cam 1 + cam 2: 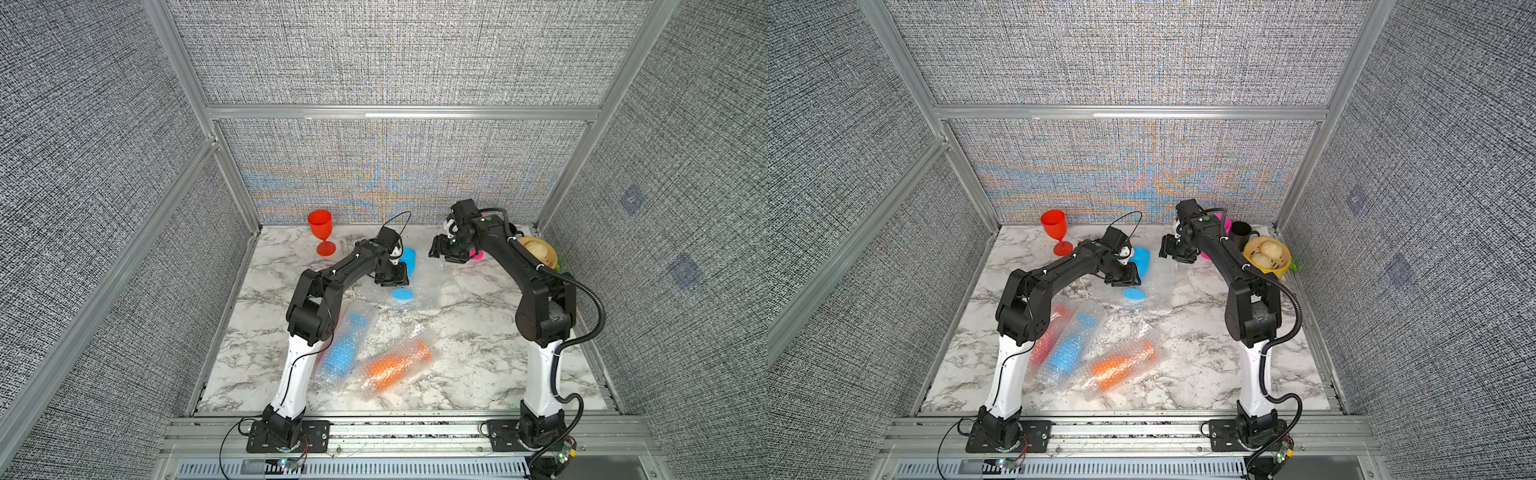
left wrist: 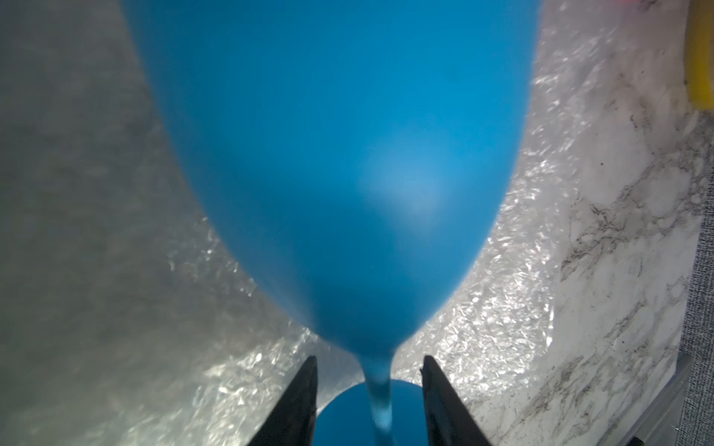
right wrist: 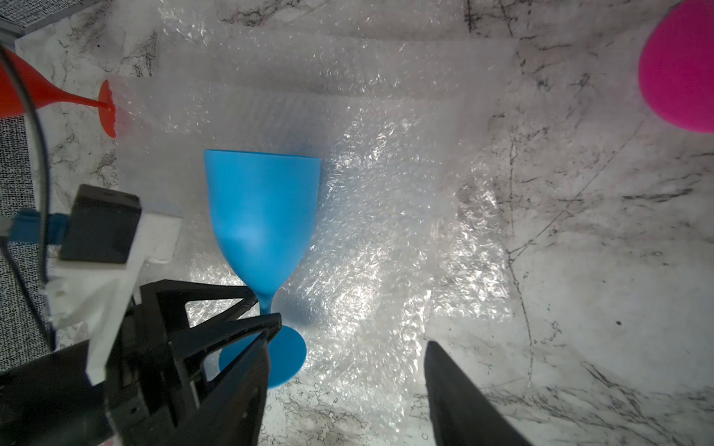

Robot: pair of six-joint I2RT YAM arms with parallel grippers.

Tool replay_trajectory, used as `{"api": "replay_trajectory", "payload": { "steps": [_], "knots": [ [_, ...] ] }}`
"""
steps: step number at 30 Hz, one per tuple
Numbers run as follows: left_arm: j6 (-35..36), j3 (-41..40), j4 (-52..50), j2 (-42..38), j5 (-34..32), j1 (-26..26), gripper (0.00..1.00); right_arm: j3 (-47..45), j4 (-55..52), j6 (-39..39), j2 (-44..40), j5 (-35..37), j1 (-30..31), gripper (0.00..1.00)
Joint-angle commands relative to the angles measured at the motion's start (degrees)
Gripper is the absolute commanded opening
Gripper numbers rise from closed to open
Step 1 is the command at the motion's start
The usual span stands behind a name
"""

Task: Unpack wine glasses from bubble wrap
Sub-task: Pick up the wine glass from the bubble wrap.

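An unwrapped blue wine glass (image 1: pixel 409 259) (image 1: pixel 1142 259) (image 3: pixel 262 216) lies on its side on a flattened sheet of bubble wrap (image 1: pixel 419 286) (image 3: pixel 386 193). My left gripper (image 1: pixel 392 280) (image 2: pixel 369 361) straddles its stem, jaws open with a gap on each side. My right gripper (image 1: pixel 442 251) (image 3: pixel 347 343) hovers open over the same sheet, nothing between its fingers. A red glass (image 1: pixel 321 232) stands bare at the back left. A pink one (image 1: pixel 1227 224) stands behind the right arm. Red (image 1: pixel 1048 336), blue (image 1: pixel 1067 349) and orange (image 1: pixel 1121 363) glasses lie wrapped near the front.
A black mug (image 1: pixel 1239 235) and a yellow-rimmed steamer of buns (image 1: pixel 1266 255) stand at the back right, close to the right arm. Grey fabric walls with aluminium frames enclose the marble tabletop (image 1: pixel 469 357) on three sides.
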Motion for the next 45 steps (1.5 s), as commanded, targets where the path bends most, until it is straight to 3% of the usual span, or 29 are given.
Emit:
{"api": "replay_trajectory", "payload": {
  "steps": [1,8,11,23,28,32,39,42,45],
  "knots": [
    [-0.4,-0.1,0.6,1.5,0.2,0.0,0.34,-0.4,1.2,0.7,-0.8,-1.2,0.0,0.65],
    [-1.0,-0.8,2.9,0.3,2.0,0.0,0.1,-1.0,1.5,0.8,-1.9,-2.2,0.0,0.63],
    [0.1,-1.2,3.1,-2.5,1.7,0.3,0.04,-1.7,1.7,0.6,-3.1,-2.3,0.0,0.63],
    [3.6,-9.5,12.1,-13.2,1.4,2.1,0.0,-3.2,2.6,1.8,-8.0,-5.7,-0.8,0.63],
    [8.6,-26.9,36.4,-22.9,-1.2,1.8,0.0,-2.2,2.8,5.2,-10.2,-10.3,-3.0,0.63],
    [20.8,-42.4,60.5,-30.0,-5.2,0.4,0.0,-1.1,3.1,10.3,-11.1,-17.6,-4.6,0.57],
    [34.6,-50.1,72.5,-31.3,-2.7,0.2,0.0,0.4,5.1,7.5,-12.9,-31.2,-5.0,0.55],
    [37.3,-54.9,81.8,-31.3,-2.4,0.2,0.0,2.8,0.2,3.2,-12.8,-30.0,-5.0,0.54],
    [40.2,-56.5,84.3,-31.3,-1.8,0.2,0.0,5.2,-4.8,-1.3,-11.8,-29.6,-4.6,0.52]
  ]
}}
